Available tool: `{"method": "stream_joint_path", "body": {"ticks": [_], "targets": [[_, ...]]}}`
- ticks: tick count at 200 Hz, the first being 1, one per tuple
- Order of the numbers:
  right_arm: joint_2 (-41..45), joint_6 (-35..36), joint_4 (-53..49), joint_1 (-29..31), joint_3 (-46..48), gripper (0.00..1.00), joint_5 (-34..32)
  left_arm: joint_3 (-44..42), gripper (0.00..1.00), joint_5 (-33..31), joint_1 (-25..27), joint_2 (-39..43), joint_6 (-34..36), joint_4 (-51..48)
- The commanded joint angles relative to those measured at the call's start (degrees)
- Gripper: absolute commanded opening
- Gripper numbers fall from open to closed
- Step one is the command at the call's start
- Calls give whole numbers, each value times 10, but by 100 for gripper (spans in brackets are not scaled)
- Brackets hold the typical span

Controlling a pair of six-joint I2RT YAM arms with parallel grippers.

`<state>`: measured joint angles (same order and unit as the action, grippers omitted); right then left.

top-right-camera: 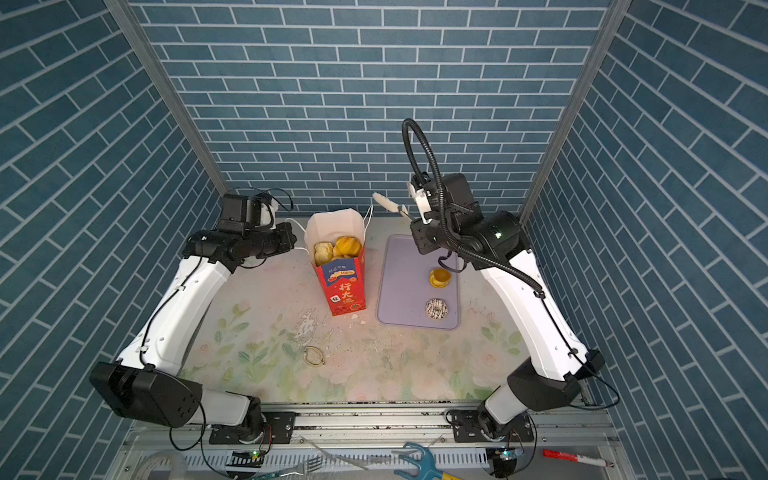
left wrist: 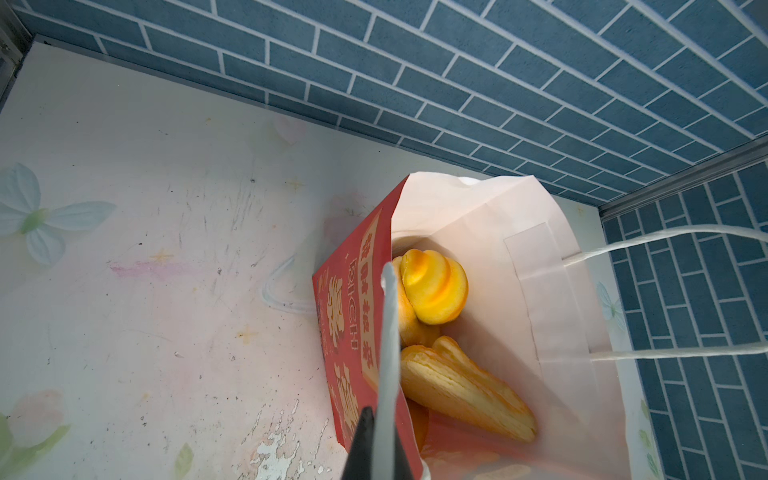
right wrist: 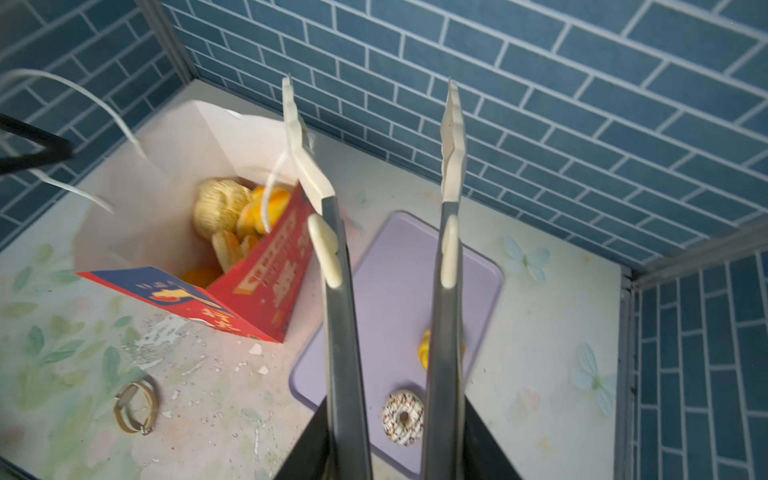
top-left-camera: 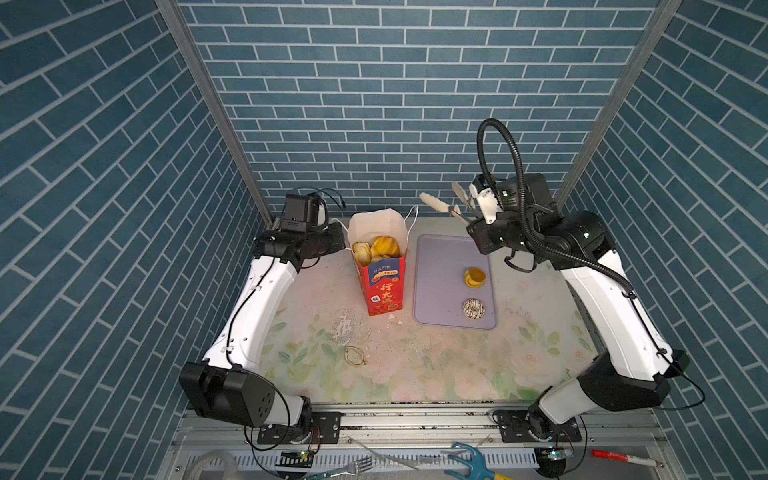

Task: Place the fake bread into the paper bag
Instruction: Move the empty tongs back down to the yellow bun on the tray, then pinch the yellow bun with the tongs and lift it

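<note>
The red paper bag (top-left-camera: 384,286) stands upright at the table's middle, its white mouth open. Several pieces of golden fake bread (top-left-camera: 379,247) lie inside it, also plain in the left wrist view (left wrist: 434,291). My left gripper (left wrist: 388,268) is shut on the bag's left wall at the rim. On the lilac tray (top-left-camera: 440,266) remain a yellow roll (top-left-camera: 474,277) and a white chocolate-drizzled doughnut (top-left-camera: 473,309). My right gripper (top-left-camera: 438,192) hangs open and empty above the tray's far end, right of the bag; its fingers (right wrist: 452,124) stand well apart.
A small gold ring-shaped clasp (top-left-camera: 354,356) lies on the floral table in front of the bag, near flaked paint. Brick-pattern walls close in the back and sides. A fork (top-left-camera: 353,467), a blue tool (top-left-camera: 471,461) and a red marker (top-left-camera: 623,457) lie along the front rail.
</note>
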<state>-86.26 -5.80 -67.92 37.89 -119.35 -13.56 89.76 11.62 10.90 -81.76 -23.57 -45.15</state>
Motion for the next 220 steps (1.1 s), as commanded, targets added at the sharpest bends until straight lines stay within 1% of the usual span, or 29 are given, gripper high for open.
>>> {"method": "stream_joint_path", "body": {"ticks": [1,28,51,59,92,133,195,220], "targets": [[50,-39,-4,-38,77,45,-20,9,0,-2,3,4,5,-2],[91,-62,7,-78,203,47,-14,13,0,0,3,1,4,-2],[96,-72,18,-100,286,48,7,14,0,-1,2,1,4,-3],[92,-72,20,-106,306,48,12,14,0,-1,3,0,4,-5],[61,-85,25,-122,360,49,-1,13,0,0,3,1,7,-9],[25,-92,53,-134,385,50,18,11,0,-2,3,0,7,-10],[-44,-96,72,-140,362,51,58,13,0,-3,3,-3,7,-12],[-75,-99,66,-142,348,48,62,14,0,-5,3,-3,8,-13]]}}
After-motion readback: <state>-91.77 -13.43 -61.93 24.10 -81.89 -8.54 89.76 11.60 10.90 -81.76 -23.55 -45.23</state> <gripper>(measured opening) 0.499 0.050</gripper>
